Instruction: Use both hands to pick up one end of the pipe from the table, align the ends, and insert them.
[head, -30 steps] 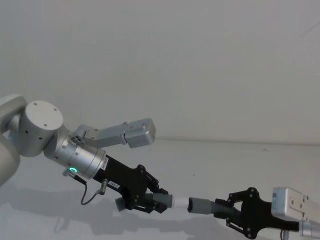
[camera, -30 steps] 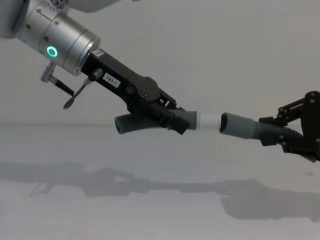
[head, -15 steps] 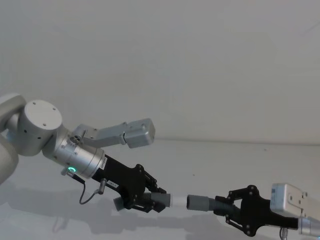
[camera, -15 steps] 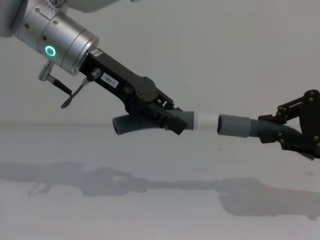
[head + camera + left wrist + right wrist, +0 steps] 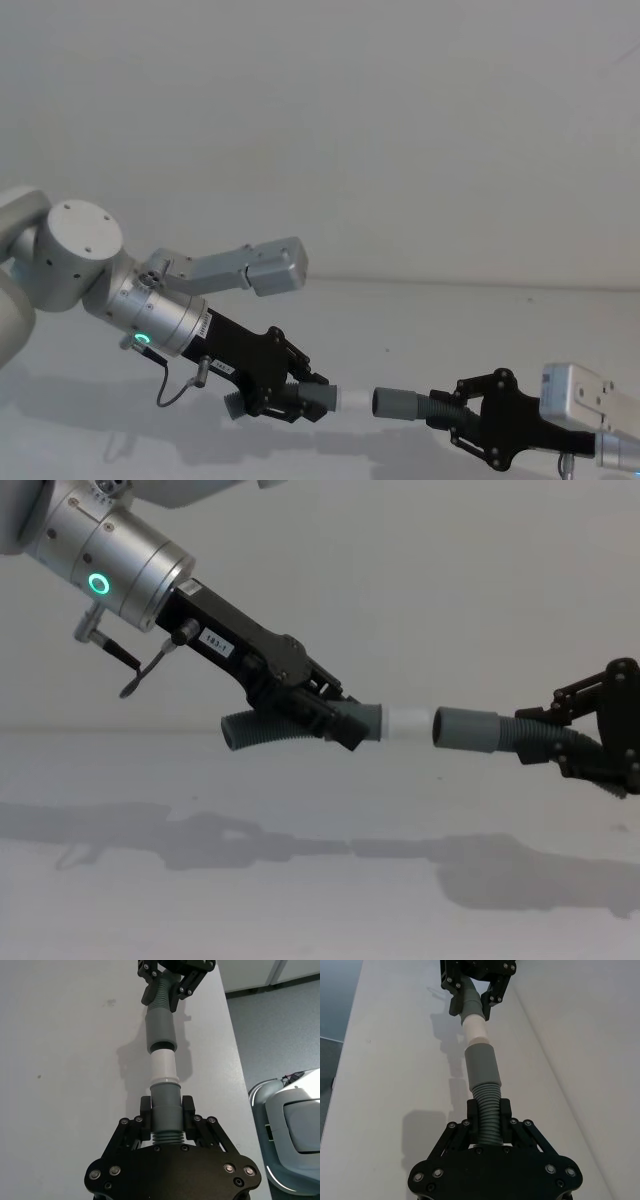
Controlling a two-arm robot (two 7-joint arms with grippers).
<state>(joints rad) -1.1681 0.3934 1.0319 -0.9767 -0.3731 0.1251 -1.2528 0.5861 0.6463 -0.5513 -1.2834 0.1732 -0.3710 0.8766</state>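
- Holding one piece of the pipe each, two black claws face each other above the white table (image 5: 300,880), with neither hose touching it.
- The left claw (image 5: 345,723) is clamped on the grey collar of its hose (image 5: 265,730); the narrow white tip (image 5: 408,722) sticks out just past its fingertips, and the ribbed tail curves back beneath the claw.
- The right claw (image 5: 548,745) is clamped on the ribs of the other hose, just behind the wider grey cuff (image 5: 465,728), which points toward the left claw.
- Seen from the chest, the white tip and the cuff's round mouth sit very close together at roughly the same height. The left wrist view suggests the tip (image 5: 163,1065) is right at the mouth (image 5: 161,1045), perhaps just entering; I cannot tell which.
- Both hoses look light. The ribbed sections will likely flex, while the smooth collar and cuff seem stiffer.
- Gripping close to each end, as both claws do, should keep the ends from drooping during the push.
- A slight tilt could catch the tip on the cuff's rim.
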